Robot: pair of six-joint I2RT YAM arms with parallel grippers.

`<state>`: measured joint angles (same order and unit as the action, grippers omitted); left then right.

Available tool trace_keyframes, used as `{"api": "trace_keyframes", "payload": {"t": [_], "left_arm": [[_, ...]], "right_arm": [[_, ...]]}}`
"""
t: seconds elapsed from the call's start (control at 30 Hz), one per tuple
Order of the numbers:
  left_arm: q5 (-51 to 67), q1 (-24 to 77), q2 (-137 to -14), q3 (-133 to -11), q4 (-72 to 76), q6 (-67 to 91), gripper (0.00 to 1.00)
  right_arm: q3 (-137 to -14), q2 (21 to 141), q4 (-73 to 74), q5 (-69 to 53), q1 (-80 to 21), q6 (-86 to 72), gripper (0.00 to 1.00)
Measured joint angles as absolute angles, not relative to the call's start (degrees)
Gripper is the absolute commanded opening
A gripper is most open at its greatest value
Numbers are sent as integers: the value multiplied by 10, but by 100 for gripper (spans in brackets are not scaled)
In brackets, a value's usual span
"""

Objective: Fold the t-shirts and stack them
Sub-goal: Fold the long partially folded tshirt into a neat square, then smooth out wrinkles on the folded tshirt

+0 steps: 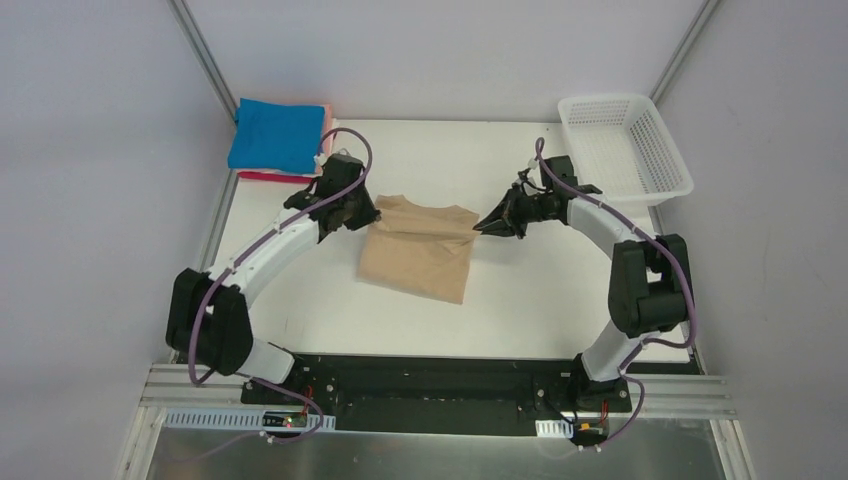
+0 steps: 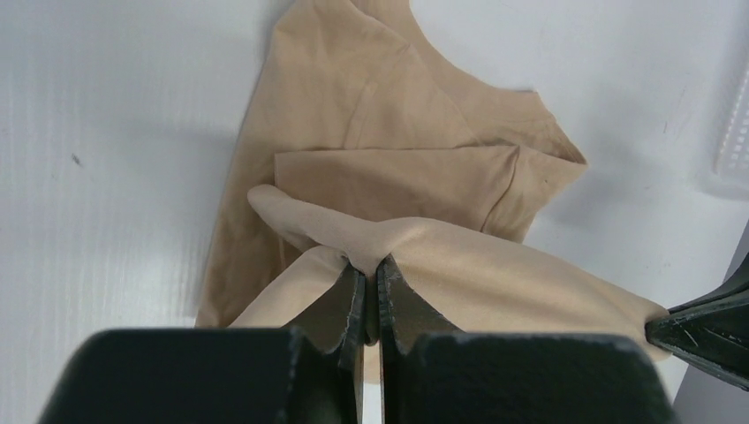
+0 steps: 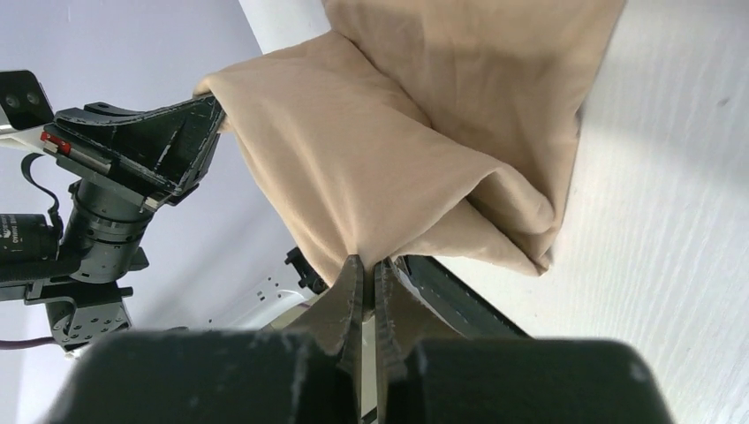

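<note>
You get nothing readable here. Only candidate: a strip of white print on the black motor housing (image 3: 22, 231) at the left edge of the right wrist view, too small and blurred to make out.

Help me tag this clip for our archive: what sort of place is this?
Most likely a robotics lab test cell, not a home: a white table walled by plain panels on aluminium rails, with a left arm and right arm bolted at its edge, pinching a tan t-shirt.
</note>
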<state>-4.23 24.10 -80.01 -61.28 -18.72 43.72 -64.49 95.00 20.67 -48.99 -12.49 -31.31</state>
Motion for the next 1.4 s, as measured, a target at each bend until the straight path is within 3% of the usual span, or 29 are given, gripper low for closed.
{"api": "trace_keyframes", "payload": {"t": [0.43, 0.47, 0.57, 0.73, 0.77, 0.83, 0.97, 1.13, 1.4], "left_arm": [[20, 198, -997, -717, -178, 411, 0], [24, 196, -1007, -721, -178, 411, 6], [30, 187, -1026, -731, -178, 410, 32], [25, 169, -1035, -755, -178, 399, 78], [24, 166, -1034, -759, -177, 397, 84], [25, 161, -1027, -761, -174, 397, 92], [44, 162, -985, -735, -171, 396, 98], [119, 179, -920, -677, -145, 393, 99], [213, 214, -995, -687, -90, 376, 99]], "right_arm": [[-732, 1106, 181, -498, -103, -313, 0], [-739, 1115, 181, -498, -102, -313, 0], [-766, 1150, 177, -496, -100, -315, 29], [-815, 1176, 190, -462, -92, -311, 90], [-823, 1175, 192, -451, -90, -308, 98], [-825, 1162, 194, -427, -88, -305, 99], [-764, 1088, 191, -382, -88, -304, 99], [-682, 978, 179, -366, -120, -307, 99], [-713, 1042, 134, -383, -187, -314, 99]]}}
